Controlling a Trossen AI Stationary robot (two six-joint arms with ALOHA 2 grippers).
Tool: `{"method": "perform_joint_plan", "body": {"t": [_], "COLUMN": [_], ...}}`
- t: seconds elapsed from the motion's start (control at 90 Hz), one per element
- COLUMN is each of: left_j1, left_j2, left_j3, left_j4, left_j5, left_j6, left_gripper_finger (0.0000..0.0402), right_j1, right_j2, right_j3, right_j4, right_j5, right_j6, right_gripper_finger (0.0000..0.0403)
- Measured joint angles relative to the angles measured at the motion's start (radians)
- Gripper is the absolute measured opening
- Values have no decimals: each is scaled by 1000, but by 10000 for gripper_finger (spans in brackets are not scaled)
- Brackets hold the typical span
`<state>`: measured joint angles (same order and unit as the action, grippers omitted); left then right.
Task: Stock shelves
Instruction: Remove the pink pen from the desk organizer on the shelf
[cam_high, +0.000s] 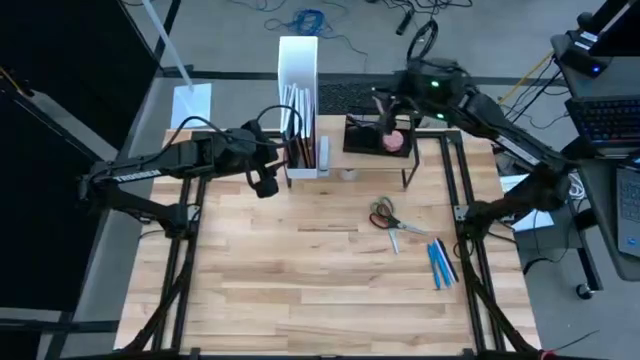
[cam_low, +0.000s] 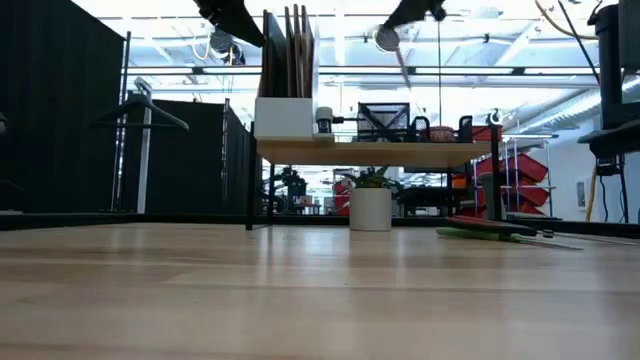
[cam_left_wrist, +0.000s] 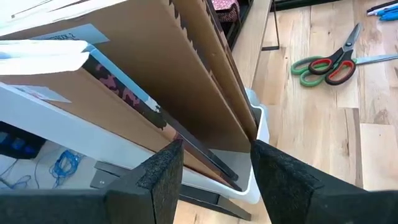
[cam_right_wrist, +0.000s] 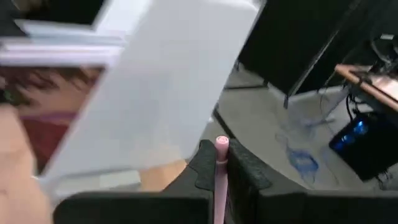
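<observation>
Right pincer (cam_right_wrist: 220, 163) clenched on a pink pen (cam_right_wrist: 221, 171), which stands up between the two fingers; in the high view this pincer (cam_high: 385, 112) hangs over the small black organizer tray (cam_high: 360, 137) at the far right end of the shelves (cam_high: 420, 160). Step in hand, by my reading: carrying the pen to that tray to stock it. Next move likely calls for lowering the pen tip-down into a free slot without tipping the tray, then letting go; which slot is free cannot be told. Left pincer (cam_left_wrist: 214, 163) released, fingers spread in empty air beside the brown folders (cam_left_wrist: 186, 81) standing in the white magazine file box (cam_left_wrist: 258, 130); from above it (cam_high: 265, 180) sits just beside the box's near end, not holding anything. It may be about to steady or square the folders, though that is a guess. The shelves: a low riser with a flat light-wood top on thin black legs (cam_low: 249, 190), standing at the far edge of the desk (cam_high: 300, 290), carrying the file box at its left end and the tray at its right; a small white pot with a plant (cam_low: 370, 205) shows under it. Still unstocked on the desk: scissors with green and red handles (cam_high: 383, 214) and blue pens (cam_high: 438, 262) near them.
</observation>
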<state>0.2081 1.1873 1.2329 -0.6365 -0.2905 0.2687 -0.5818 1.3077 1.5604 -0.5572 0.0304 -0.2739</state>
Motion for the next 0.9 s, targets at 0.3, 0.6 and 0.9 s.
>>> {"method": "perform_joint_plan", "body": {"t": [0.3,0.6,0.9], "left_j1": [0,0,0], "left_j2": [0,0,0], "left_j3": [0,0,0], "left_j4": [0,0,0], "left_j5": [0,1,2], "left_j6": [1,0,0], "left_gripper_finger": [176,176,176], "right_j1": [109,315,546], "right_j2": [-121,-106,-108], "right_j3": [1,-168,-628], "right_j4": [-290,-650,-397], "right_j5": [-2,-6,-11], "right_j6": [251,654,1112], "right_gripper_finger": [1,2,3]}}
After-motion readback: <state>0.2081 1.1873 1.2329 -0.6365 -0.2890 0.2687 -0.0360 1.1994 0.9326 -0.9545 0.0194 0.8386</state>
